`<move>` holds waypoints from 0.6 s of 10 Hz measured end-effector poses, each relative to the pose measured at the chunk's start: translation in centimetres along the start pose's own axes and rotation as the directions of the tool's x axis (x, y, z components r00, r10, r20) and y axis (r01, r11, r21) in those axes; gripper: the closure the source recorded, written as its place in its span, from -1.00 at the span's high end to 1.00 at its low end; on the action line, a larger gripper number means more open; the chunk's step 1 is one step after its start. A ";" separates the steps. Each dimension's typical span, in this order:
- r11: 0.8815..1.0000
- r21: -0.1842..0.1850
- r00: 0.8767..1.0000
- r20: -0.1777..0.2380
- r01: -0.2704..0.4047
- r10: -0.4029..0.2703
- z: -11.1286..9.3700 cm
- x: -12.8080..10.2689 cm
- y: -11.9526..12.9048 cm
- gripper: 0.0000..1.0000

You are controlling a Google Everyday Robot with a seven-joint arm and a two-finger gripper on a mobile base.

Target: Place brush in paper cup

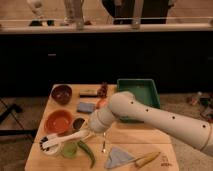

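My gripper (90, 131) is at the end of the white arm, low over the front left of the table, and is shut on the white handle of the brush (67, 139). The brush slants down to the left. Its dark bristle head lies at the rim of the small white paper cup (51, 148), which stands near the front left corner. My wrist hides most of the gripper.
An orange bowl (58, 121) and a small metal cup (78, 123) stand just behind the brush. A green chili (86, 152), fork (103, 145), blue cloth (117, 158) and yellow-handled knife (145, 159) lie in front. A green bin (140, 90), brown bowl (62, 93) and blue sponge (86, 107) are farther back.
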 end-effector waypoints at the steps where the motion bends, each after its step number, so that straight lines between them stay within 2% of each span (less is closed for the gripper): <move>1: 1.000 -0.001 1.000 0.000 0.001 -0.001 0.0 0.0 0.0 -1.00; 4: 1.000 -0.002 1.000 0.003 0.001 -0.001 0.1 -0.1 0.0 -1.00; 6: 0.999 -0.022 1.000 0.013 0.026 -0.025 0.9 -0.6 -0.2 -1.00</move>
